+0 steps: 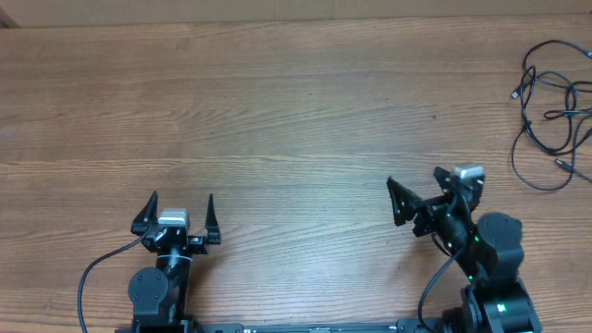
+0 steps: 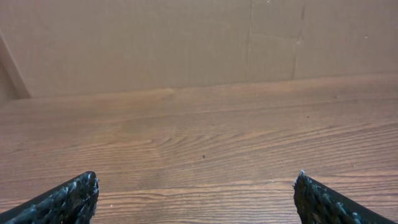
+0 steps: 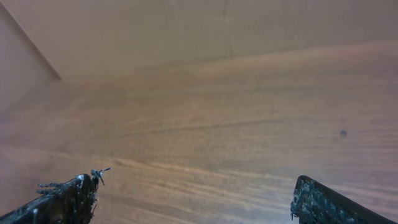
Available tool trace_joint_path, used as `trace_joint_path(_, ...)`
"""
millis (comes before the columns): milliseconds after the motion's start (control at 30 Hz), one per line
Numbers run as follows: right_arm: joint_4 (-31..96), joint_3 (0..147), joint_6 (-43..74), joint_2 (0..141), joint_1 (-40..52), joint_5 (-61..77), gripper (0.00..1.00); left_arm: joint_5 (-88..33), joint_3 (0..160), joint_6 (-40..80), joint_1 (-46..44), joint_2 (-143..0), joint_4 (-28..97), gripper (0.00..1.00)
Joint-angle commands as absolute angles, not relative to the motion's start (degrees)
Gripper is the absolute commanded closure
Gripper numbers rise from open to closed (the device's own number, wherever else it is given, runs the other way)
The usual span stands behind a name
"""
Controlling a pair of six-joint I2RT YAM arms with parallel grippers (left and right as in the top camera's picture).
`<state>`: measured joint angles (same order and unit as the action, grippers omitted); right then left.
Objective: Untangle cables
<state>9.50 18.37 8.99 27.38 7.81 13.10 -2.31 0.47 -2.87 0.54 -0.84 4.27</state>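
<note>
The cables (image 1: 553, 109) are thin black cords lying looped together at the far right edge of the wooden table in the overhead view, with small plug ends showing. My left gripper (image 1: 181, 200) is open and empty near the front left, far from the cables. My right gripper (image 1: 413, 181) is open and empty at the front right, turned toward the back left, well short of the cables. In the left wrist view the open left fingers (image 2: 198, 186) frame only bare wood. In the right wrist view the open right fingers (image 3: 196, 186) also frame only bare wood. The cables are out of both wrist views.
The wooden table (image 1: 277, 111) has a brown cardboard wall (image 2: 186, 43) along its back edge. Thicker black wires (image 1: 88, 277) run from the arm bases at the front edge.
</note>
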Motion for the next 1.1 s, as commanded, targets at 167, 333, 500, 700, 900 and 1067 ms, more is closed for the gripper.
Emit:
trace_joint_path(167,8.0,13.4,8.9,16.4,4.4,12.9,0.0,-2.6,0.3,-1.9,1.2,-0.2,4.3,0.0)
trace_joint_path(333,-3.3,7.7,9.2,15.7,4.4,12.9,0.0,-2.6,0.3,-1.9,1.2,-0.2,4.3,0.0)
trace_joint_path(500,-11.1,3.2,9.4,15.6,4.4,12.8,0.0,-2.6,0.3,-1.9,1.2,-0.2,4.3,0.0)
trace_joint_path(700,-6.8,0.4,9.3,10.3,4.4,10.8,0.0,-2.6,0.3,-1.9,1.2,-0.2,4.3,0.0)
trace_joint_path(900,0.9,0.4,9.3,0.3,3.3,8.4,0.0,-2.6,0.3,-1.9,1.2,-0.2,4.3,0.0)
trace_joint_path(1067,2.3,0.4,9.3,0.2,2.3,8.3,0.0,-2.6,0.3,-1.9,1.2,-0.2,4.3,0.0)
